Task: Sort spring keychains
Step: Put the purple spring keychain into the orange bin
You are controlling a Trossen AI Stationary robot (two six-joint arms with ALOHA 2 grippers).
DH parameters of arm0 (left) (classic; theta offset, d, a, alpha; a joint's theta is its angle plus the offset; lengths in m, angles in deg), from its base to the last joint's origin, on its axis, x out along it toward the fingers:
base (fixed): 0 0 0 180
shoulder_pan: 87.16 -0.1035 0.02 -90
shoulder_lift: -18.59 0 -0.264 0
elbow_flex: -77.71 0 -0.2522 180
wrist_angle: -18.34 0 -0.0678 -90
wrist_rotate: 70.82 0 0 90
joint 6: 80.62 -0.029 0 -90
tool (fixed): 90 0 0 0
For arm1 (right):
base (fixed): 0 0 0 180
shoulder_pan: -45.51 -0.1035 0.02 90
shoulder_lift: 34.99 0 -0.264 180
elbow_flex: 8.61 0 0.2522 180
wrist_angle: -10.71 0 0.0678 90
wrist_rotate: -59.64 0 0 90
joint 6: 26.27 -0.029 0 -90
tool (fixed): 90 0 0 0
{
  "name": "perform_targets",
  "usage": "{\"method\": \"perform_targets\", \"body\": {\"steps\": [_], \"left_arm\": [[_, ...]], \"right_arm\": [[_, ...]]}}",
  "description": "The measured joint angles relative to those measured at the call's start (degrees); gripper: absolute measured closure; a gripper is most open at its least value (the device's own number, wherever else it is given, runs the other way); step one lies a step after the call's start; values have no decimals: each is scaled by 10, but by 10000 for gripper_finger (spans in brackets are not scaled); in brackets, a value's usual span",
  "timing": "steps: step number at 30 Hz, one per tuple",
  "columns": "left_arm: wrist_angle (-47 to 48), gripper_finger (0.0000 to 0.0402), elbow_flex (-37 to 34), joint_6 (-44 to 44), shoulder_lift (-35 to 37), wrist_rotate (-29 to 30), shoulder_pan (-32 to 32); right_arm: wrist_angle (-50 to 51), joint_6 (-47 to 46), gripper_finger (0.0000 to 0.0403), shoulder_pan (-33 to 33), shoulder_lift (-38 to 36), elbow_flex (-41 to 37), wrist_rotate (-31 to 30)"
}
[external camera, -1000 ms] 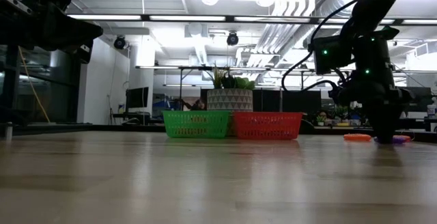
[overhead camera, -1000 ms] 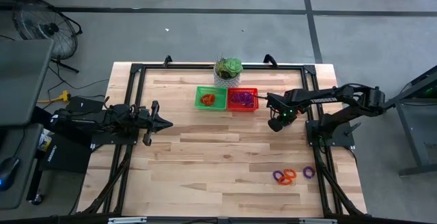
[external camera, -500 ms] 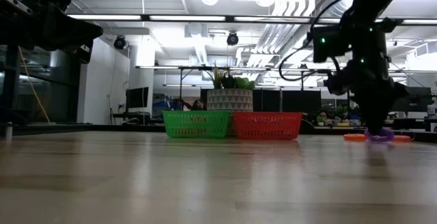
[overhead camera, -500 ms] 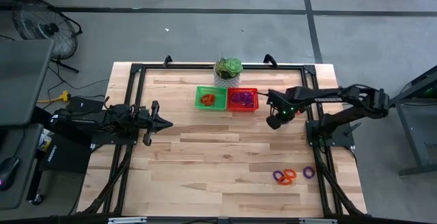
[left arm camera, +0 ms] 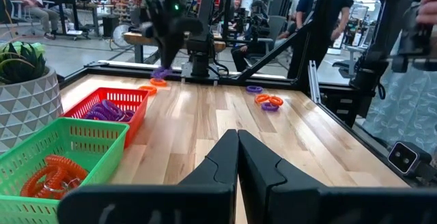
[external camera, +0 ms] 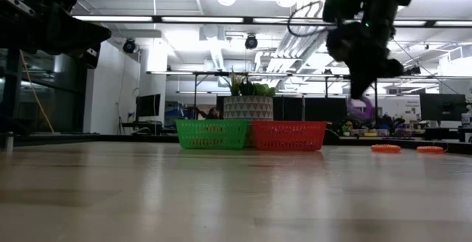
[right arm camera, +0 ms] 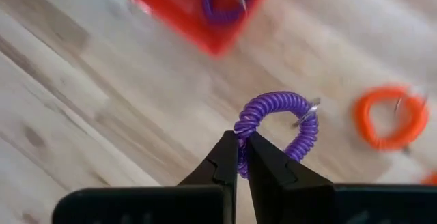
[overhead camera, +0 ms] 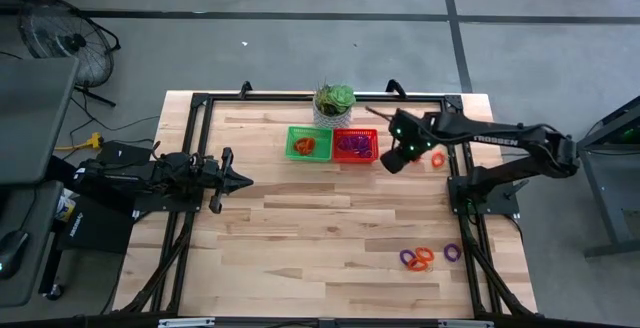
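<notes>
One purple keychain (right arm camera: 276, 125) pinched between right gripper (right arm camera: 239, 145) fingers, dangling clear of wood. Red basket (overhead camera: 355, 145) just beside, toward left arm. Left gripper (left arm camera: 237, 157) pressed together, well apart.

Desk (overhead camera: 300, 228) was pale wood planks, smooth, slight sheen. Red basket (overhead camera: 355, 145) and green basket (overhead camera: 308, 144) were plastic mesh. Purple spring keychain (right arm camera: 276, 125) was glossy coiled plastic. Right end effector (right arm camera: 240, 157) fingers looked matt black.
</notes>
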Motion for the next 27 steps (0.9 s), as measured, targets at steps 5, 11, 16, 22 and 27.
{"method": "perform_targets", "body": {"steps": [5,11,16,22,27], "left_arm": [[0,401,0,0,0,0,0],[0,401,0,0,0,0,0],[0,401,0,0,0,0,0],[0,401,0,0,0,0,0],[0,401,0,0,0,0,0]], "right_arm": [[-4,30,390,10,22,64,-20],[-4,82,391,17,92,148,-22],[-4,139,391,17,154,211,1],[-5,195,391,17,223,256,55],[-5,206,391,24,270,258,69]]}}
